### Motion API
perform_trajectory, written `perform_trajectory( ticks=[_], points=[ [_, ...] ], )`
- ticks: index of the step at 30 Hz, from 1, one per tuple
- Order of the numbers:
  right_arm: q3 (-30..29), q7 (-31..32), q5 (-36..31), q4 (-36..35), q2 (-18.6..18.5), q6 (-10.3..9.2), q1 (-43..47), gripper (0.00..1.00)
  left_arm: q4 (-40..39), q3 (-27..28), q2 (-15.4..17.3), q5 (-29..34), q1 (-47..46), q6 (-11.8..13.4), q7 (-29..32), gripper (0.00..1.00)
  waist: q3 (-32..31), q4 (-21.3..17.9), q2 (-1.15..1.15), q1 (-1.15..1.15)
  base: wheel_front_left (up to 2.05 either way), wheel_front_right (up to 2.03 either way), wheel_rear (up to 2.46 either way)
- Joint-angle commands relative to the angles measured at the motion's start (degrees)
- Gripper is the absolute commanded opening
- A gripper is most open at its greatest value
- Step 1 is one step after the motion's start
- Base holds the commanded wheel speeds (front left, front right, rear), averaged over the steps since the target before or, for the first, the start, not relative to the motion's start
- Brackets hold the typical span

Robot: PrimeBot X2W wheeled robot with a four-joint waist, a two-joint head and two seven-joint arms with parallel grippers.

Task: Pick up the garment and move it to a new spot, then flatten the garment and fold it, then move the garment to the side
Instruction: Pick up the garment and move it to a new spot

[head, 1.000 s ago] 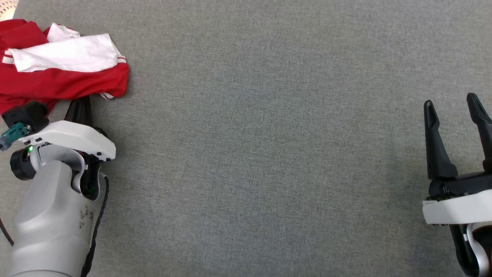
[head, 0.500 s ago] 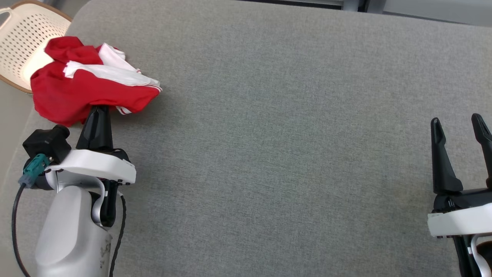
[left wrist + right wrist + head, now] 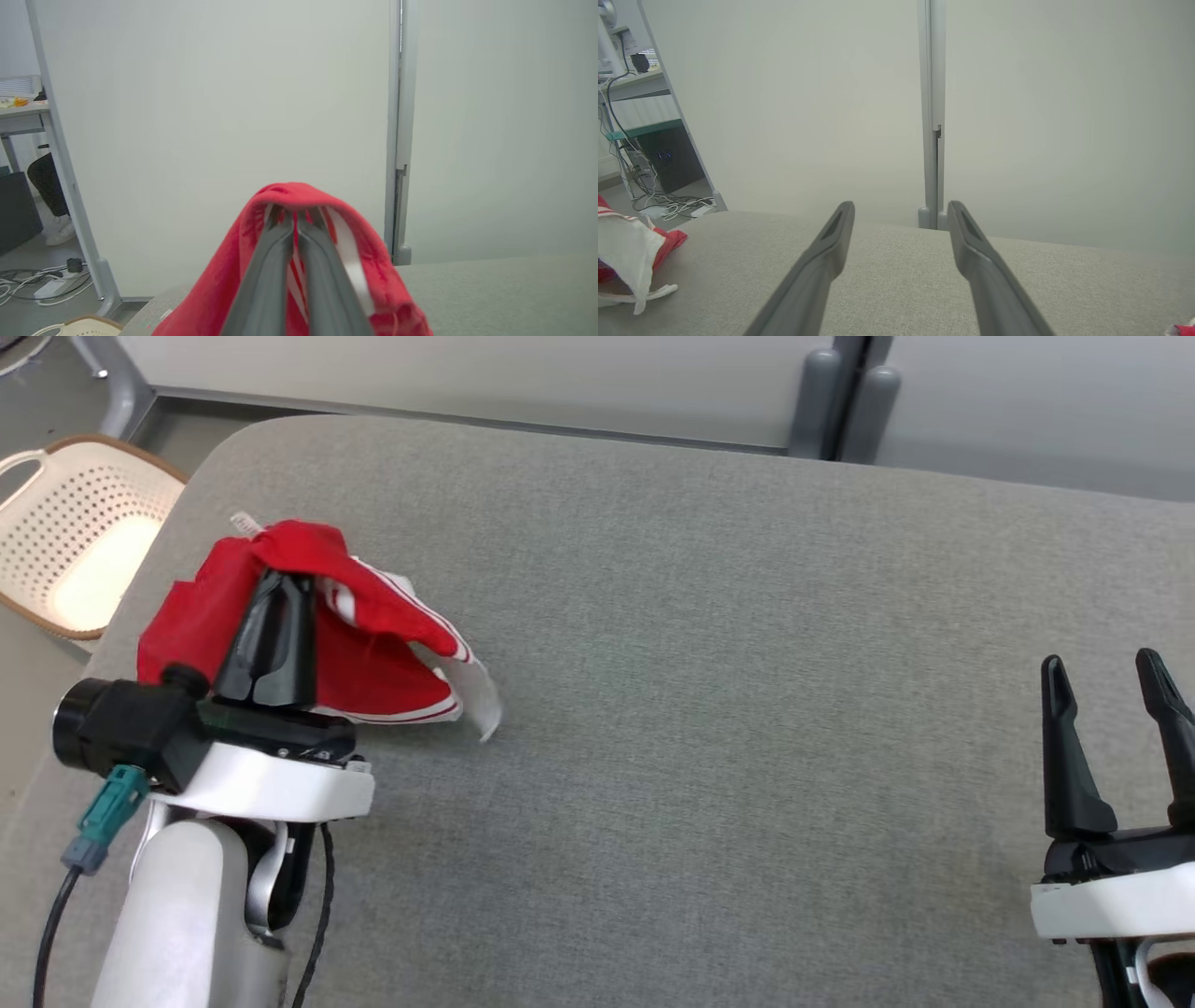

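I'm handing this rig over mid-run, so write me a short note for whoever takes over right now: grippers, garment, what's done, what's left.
Left gripper: shut on the red and white garment, which drapes over it above the left part of the grey table; the garment's low end seems to touch the surface.
Right gripper: open, empty, over the table's right side.
Done: garment picked up.
Left: set it down at a new spot, flatten it, fold it, move it to the side.
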Motion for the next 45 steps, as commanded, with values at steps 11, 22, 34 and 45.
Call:
perform_trajectory(
  ticks=[11,22,34,45],
  points=[
    [2.8,-2.3,1.0,-0.4,1.2,-0.01,-1.5,1.0,-9.5,-15.5,0.4,-2.7,-2.7,-0.1,6.4,0.0,3.3,-15.9,0.0,0.0,0.0,0.0,0.0],
    [6.3,-7.0,1.0,2.2,1.9,-0.01,-3.6,1.0,-5.2,-33.3,1.0,-6.1,-11.5,-0.1,9.3,0.0,12.1,-32.9,0.0,0.0,0.0,0.0,0.0],
    [5.8,-8.8,0.7,4.0,2.0,-0.01,-4.0,1.0,3.4,-38.2,2.5,-10.3,-11.2,-0.1,6.6,1.0,12.9,-32.0,0.0,0.0,0.0,0.0,0.0],
    [5.6,-6.0,0.1,4.2,0.8,-0.02,-2.9,1.0,1.1,-32.1,4.3,-14.2,-5.6,4.8,1.2,1.0,5.6,-22.7,0.0,0.0,0.0,0.0,0.0]
  ],
)
